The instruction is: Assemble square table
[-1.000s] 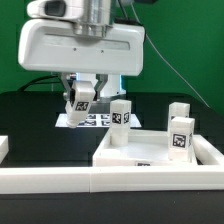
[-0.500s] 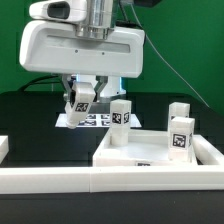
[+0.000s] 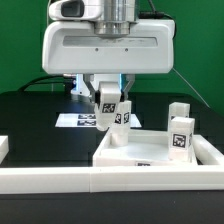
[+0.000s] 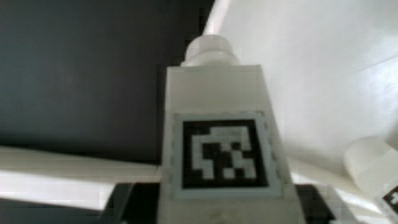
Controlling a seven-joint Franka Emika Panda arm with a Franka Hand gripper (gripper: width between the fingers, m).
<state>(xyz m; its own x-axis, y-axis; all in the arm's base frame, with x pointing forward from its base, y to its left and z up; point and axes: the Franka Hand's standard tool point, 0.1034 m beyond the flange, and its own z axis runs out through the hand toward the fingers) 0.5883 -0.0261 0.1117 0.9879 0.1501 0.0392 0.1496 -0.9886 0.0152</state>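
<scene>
My gripper (image 3: 108, 98) is shut on a white block leg (image 3: 108, 108) with a black-and-white tag and holds it above the table. The held leg is above the left edge of the white square table top (image 3: 150, 152), near its front left corner, and another leg (image 3: 124, 119) stands at the top's far left. Two more legs (image 3: 179, 110) (image 3: 181, 136) stand at the top's right side. In the wrist view the held leg (image 4: 217, 120) fills the middle, with its peg end pointing away, and the dark fingers (image 4: 143, 198) grip its two sides at my gripper (image 4: 222, 205).
The marker board (image 3: 78, 120) lies on the black surface behind the table top. A long white rail (image 3: 90, 182) runs along the front edge. A small white block (image 3: 3, 148) sits at the exterior view's left edge.
My gripper has moved to the exterior view's right with the leg, from over the marker board to above the table top's left edge, near its front left corner. The other parts have not moved.
</scene>
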